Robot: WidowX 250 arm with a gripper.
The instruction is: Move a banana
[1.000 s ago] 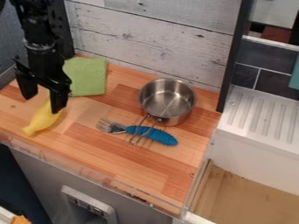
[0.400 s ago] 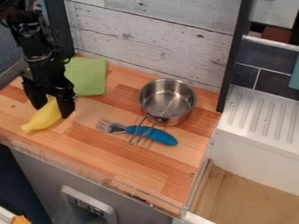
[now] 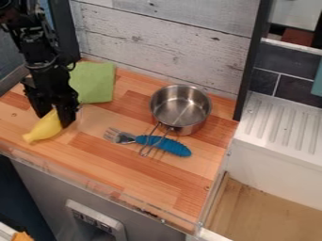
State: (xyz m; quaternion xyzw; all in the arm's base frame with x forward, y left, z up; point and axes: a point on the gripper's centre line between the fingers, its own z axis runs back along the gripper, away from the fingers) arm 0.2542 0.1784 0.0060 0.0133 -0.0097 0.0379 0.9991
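Gripper (image 3: 54,120) at left of frame, closed on the upper end of the banana (image 3: 43,129), by my read. Banana's long axis runs lower left to upper right; its body sticks out toward lower left, so the grip is off-center and the free end may droop on a lift. Green cloth (image 3: 94,82) just behind me. Farther right, fork (image 3: 165,145) under the wire handle of the pot (image 3: 189,126). I'd lift clear before any rightward move.

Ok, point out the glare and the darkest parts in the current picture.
Camera view: bright glints inside the round, silvery metal pot; black robot gripper so dark its parts merge, against the evenly lit yellow plastic-looking banana.
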